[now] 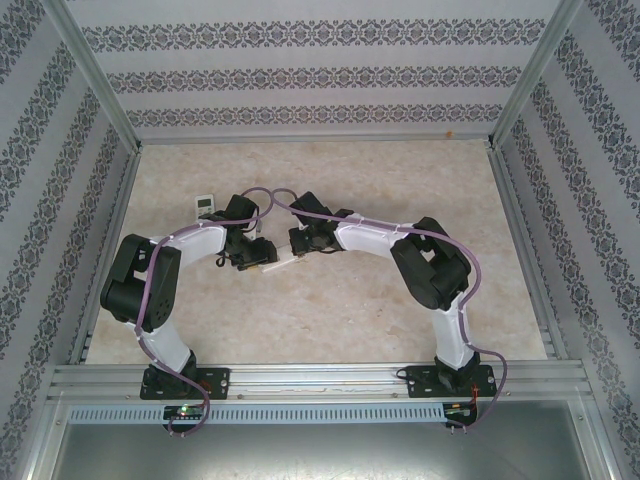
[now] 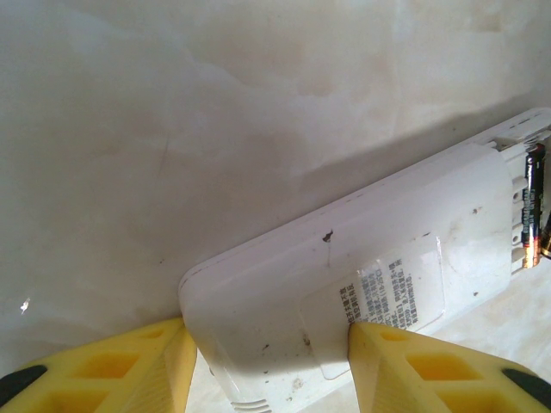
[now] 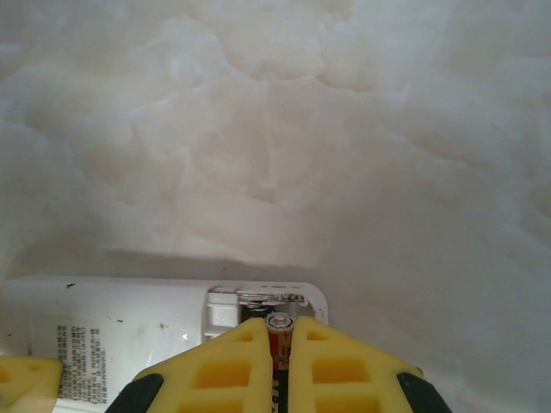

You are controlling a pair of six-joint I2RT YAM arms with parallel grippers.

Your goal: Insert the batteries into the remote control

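- Yellow fingers [image 3: 232, 370] of the right hand [image 3: 280, 340] were pinched on one battery [image 3: 280, 324], its terminal end facing the wrist camera, just over the open compartment [image 3: 254, 301] at one end of the remote control [image 3: 129, 314].
- Left hand [image 2: 271, 348] clamped the remote control's other end across its width, label [image 2: 392, 292] side up, the table [image 2: 172, 129] beneath.
- Seating probably called for matching polarity, tucking one end in first, then lowering the other while the left hand braced the case.

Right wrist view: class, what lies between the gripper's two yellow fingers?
A battery, end-on, poised at the remote control's open end; the right wrist view shows it.
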